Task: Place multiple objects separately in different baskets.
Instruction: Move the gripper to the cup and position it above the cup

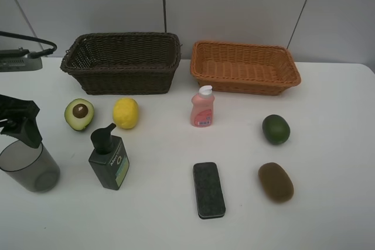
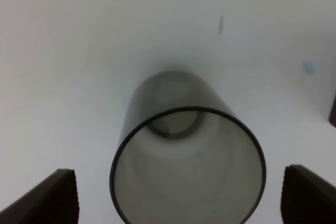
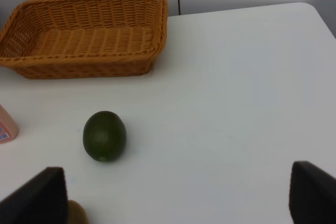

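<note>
The grey translucent cup (image 1: pixel 28 165) stands upright at the table's front left. My left gripper (image 1: pixel 17 120) hovers just above it, open; in the left wrist view its fingers (image 2: pixel 52 198) stand either side of the cup (image 2: pixel 186 166), apart from it. The halved avocado (image 1: pixel 79 113), lemon (image 1: pixel 125 113), dark green pump bottle (image 1: pixel 109 157), pink bottle (image 1: pixel 202 107), black eraser (image 1: pixel 208 189), green avocado (image 1: pixel 276 129) and kiwi (image 1: pixel 276 181) lie on the table. The dark brown basket (image 1: pixel 120 62) and the orange-tan basket (image 1: pixel 245 67) stand at the back, both empty. My right gripper (image 3: pixel 176 192) is open and empty, short of the green avocado (image 3: pixel 105 135).
A grey device with a black cable (image 1: pixel 17 60) is part of my left arm. The white table (image 1: pixel 328 144) ends at a wall behind the baskets. The right wrist view also shows the orange-tan basket (image 3: pixel 84 35) and the pink bottle's edge (image 3: pixel 6 127).
</note>
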You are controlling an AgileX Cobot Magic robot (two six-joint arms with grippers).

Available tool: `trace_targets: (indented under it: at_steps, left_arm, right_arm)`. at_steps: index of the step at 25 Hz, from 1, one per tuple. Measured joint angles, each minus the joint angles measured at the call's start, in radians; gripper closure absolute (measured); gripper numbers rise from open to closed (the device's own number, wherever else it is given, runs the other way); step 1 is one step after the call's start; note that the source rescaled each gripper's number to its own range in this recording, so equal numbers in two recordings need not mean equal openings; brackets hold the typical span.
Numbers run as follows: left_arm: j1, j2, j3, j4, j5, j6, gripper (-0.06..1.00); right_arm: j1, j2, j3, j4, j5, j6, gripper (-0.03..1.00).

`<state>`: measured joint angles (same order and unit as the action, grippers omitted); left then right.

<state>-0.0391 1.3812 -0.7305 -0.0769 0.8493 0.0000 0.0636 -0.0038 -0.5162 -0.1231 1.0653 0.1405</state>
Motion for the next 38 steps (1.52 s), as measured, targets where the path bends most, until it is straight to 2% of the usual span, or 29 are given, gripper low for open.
trace_targets:
  at_steps: [8,16,30,32,34,35,38]
  left_arm:
    - [0.0,0.11,-0.001,-0.036,-0.024,0.016,-0.06]
    - [0.0,0.142,-0.001,-0.037,-0.039,0.017,-0.06]
    - [0.0,0.324,-0.001,-0.037,-0.067,0.015,-0.06]
    - [0.0,0.324,-0.001,-0.037,-0.063,0.009,-0.02]
    - [0.0,0.324,-0.001,-0.037,-0.054,0.0,0.15]
    - [0.0,0.324,-0.003,-0.034,-0.047,0.0,0.19]
    - [0.0,0.32,-0.005,-0.034,-0.043,-0.011,0.2]
  right_arm:
    - [0.0,0.0,0.0,0.0,0.0,0.0,-0.03]
    - [0.0,0.0,0.0,-0.001,0.0,0.0,-0.03]
    - [0.0,0.0,0.0,-0.001,0.0,0.0,-0.03]
    - [0.0,0.0,0.0,-0.001,0.0,0.0,-0.03]
    - [0.0,0.0,0.0,-0.001,0.0,0.0,-0.03]
    - [0.0,0.0,0.0,-0.001,0.0,0.0,-0.03]
    - [0.0,0.0,0.0,-0.001,0.0,0.0,-0.03]
